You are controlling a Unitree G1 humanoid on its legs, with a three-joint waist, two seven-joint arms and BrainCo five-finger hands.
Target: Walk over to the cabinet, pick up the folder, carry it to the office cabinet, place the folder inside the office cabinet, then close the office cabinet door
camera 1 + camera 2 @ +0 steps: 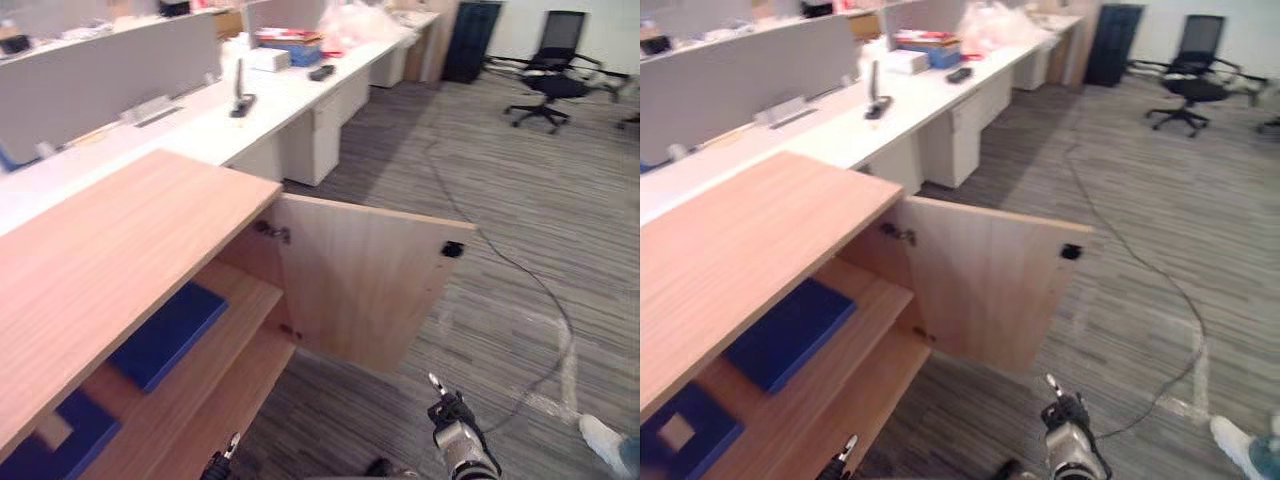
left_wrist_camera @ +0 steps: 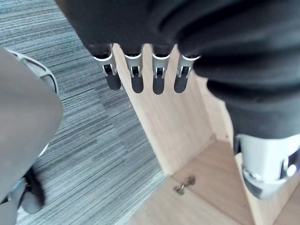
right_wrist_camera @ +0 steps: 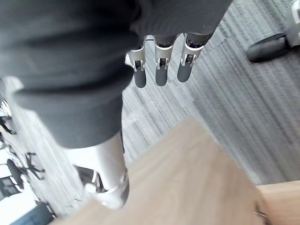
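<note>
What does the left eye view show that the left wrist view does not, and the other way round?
Left eye view: the blue folder lying on a shelf inside the cabinet, the white desk, the chair and the right hand low over the carpet. Left wrist view: the left hand from close, its fingers straight and holding nothing. Both: the open door, a hinge on it, and the grey carpet.
</note>
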